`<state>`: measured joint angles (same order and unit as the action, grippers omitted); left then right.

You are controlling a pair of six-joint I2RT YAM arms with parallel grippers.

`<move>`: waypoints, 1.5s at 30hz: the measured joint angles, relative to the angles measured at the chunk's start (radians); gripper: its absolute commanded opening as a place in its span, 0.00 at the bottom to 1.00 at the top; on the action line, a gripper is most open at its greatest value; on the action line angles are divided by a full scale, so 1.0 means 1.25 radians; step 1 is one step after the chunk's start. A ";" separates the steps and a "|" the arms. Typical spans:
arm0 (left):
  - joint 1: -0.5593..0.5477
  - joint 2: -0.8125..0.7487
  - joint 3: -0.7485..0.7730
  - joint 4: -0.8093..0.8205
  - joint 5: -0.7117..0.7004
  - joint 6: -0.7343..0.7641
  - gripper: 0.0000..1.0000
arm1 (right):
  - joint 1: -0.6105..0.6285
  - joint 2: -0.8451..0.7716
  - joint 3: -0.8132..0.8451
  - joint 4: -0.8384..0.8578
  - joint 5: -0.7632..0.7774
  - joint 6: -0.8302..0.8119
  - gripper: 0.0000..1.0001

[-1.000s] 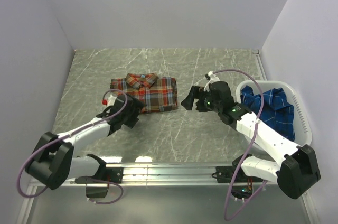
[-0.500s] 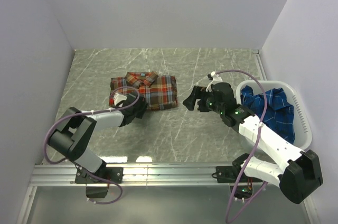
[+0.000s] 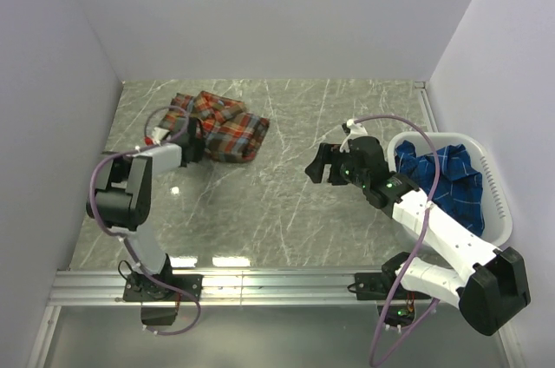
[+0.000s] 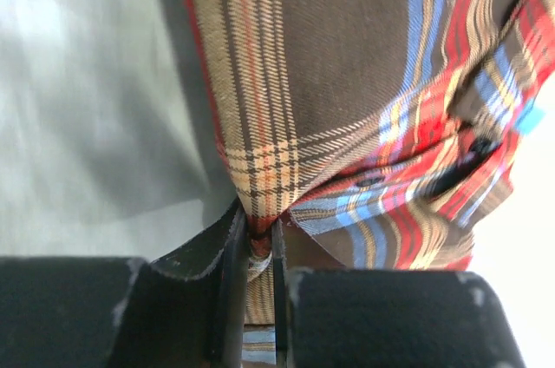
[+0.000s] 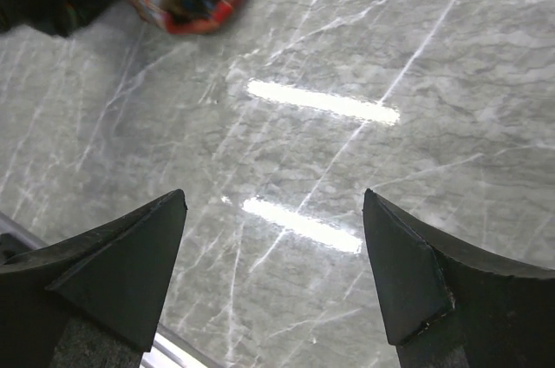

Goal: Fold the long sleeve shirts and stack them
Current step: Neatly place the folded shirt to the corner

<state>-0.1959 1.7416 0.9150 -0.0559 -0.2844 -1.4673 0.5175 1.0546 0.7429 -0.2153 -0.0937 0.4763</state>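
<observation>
**Overhead and wrist views.** You see the grey marbled table [image 3: 286,203] with the white basket [image 3: 496,184] at its right edge. The red-orange plaid shirt [image 3: 227,129] lies rumpled left of centre on the table, well apart from the basket. The blue plaid shirt [image 3: 451,173] sits bunched inside the basket. Your left gripper [image 4: 260,251] pinches 1 fold of the red-orange shirt between nearly closed jaws. Your right gripper [image 5: 273,212] hangs over bare table near the basket, its 2 jaws spread wide and gripping nothing.
</observation>
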 measured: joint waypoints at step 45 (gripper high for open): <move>0.299 -0.003 0.123 0.019 0.150 0.126 0.99 | -0.014 -0.036 0.038 -0.103 0.139 -0.038 0.94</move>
<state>0.1783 1.7378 1.0691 -0.0326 -0.0975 -1.3094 0.5003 1.0100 0.7902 -0.3435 0.0795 0.4294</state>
